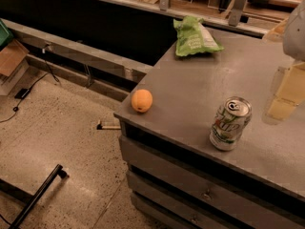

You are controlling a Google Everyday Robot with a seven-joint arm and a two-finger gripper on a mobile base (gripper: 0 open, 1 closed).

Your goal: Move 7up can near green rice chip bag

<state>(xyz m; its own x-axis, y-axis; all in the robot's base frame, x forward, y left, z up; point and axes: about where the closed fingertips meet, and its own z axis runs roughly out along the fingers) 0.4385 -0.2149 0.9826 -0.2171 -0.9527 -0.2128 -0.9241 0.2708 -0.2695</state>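
Note:
The 7up can [229, 123] stands upright near the front edge of the grey counter [190, 89], silver-white with green lettering and its pull-tab top showing. The green rice chip bag [194, 37] lies at the counter's far edge, well behind the can and to its left. My gripper [286, 94] hangs at the right edge of the camera view, just right of the can and slightly behind it, not touching it. It is partly cut off by the frame edge.
A round orange fruit [142, 100] sits at the counter's front left corner. Drawers [200, 190] run below the counter front. The floor at left holds a black bar [38, 194], cables and a cardboard box [10, 56].

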